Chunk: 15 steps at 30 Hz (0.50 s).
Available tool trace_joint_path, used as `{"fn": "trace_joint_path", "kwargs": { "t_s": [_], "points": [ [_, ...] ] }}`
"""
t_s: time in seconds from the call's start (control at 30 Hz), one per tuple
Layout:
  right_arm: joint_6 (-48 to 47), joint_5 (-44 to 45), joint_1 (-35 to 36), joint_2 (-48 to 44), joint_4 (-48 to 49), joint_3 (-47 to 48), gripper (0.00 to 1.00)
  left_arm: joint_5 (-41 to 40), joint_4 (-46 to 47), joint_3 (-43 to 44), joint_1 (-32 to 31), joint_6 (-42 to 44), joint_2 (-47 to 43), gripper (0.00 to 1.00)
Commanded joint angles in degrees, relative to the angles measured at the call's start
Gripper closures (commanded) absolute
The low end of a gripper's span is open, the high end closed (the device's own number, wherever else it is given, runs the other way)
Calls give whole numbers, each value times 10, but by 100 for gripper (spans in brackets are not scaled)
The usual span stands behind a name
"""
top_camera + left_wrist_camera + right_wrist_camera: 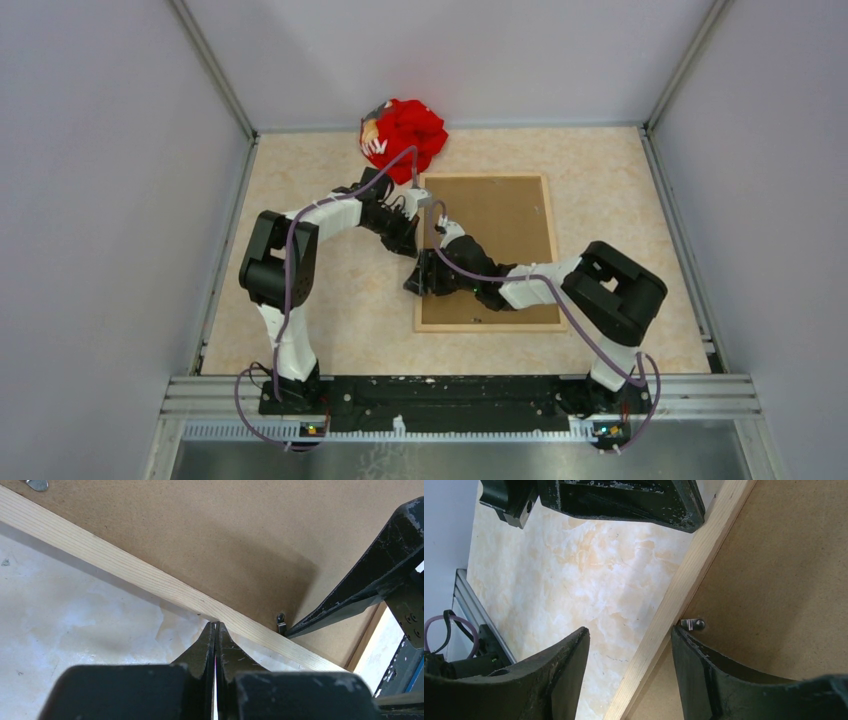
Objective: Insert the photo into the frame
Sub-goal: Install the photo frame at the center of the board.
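Top external view: the frame [490,326] lies back-up on the surface [330,300], right of centre, with a brown backing board [505,215] filling it. Both arms meet at its left rail.
Left pincer [216,627]: closed on nothing, tips at the outer edge of that rail, touching it or very nearly.
Right pincer [629,630]: open and empty, jaws astride the same rail. One finger is over the bare surface, the other over the board just beside a small metal tab [694,624].
Photo: not visible in any view. Whether it lies under the board or elsewhere cannot be told.
Risk, collision: the two pincers work close together and could knock each other.
Risk, frame: a sideways push from the closed tips could skate the light frame away. Closing on the rail and lifting could tilt the frame, board and all.
Risk, tab: the inner finger could catch and bend it.
Hidden: the frame's face, most other tabs, and anything under the red cloth [405,132] at the far edge.
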Motion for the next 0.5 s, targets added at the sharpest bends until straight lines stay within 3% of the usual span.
{"fn": "trace_joint_path", "kwargs": {
  "t_s": [0.0,0.2,0.47],
  "points": [
    [-18,-7,8,-39,7,-10,38,-15,-4,8,-3,11,14,99],
    [-8,0,9,-97,-7,-51,35,-20,-8,11,-3,13,13,100],
    [4,2,9,-53,23,-55,35,-18,-10,13,-3,11,12,100]
  ]
}}
